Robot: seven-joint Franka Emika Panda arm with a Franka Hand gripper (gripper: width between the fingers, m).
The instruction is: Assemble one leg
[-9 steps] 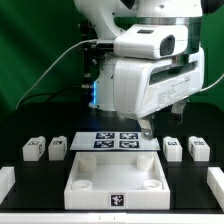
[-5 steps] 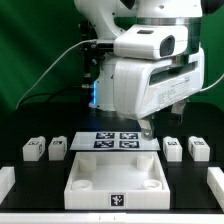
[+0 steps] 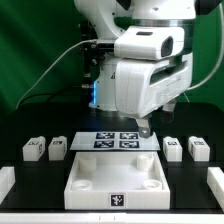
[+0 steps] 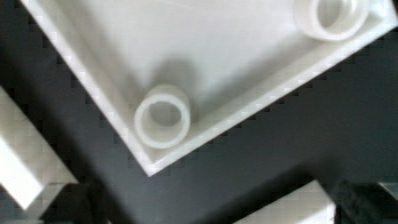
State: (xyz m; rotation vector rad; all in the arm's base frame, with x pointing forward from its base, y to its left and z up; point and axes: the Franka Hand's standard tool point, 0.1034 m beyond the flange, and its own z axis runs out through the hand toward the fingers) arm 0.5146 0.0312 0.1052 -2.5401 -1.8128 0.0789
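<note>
Okay, exterior view first. The white robot arm's two-finger gripper point(image 3: 147, 128) hangs over the far corner of the thin flat white marker board point(image 3: 117, 141), on the exterior view's right. Its fingers are dark and small, so I cannot tell whether they are parted or closed, and no part is seen in them. Four small white plastic block legs with black-and-white square tags lie on the black table point(image 3: 35, 175). Leg one point(image 3: 33, 149) and leg two point(image 3: 58, 149) are to the exterior view's left of the marker board, leg two just beside it. Leg three point(image 3: 172, 148) and leg four point(image 3: 198, 148) are to its right. All four are apart from the gripper. A large white square tray-like piece with corner recesses point(image 3: 85, 195) lies just in front of the marker board, nearer the camera.

Wrist view: one corner of the tray-like piece point(image 4: 231, 70) fills the frame, with two round recesses point(image 4: 166, 118) showing and black table point(image 4: 54, 105) around it. A blurred white edge point(image 4: 27, 165) cannot be identified.
</note>
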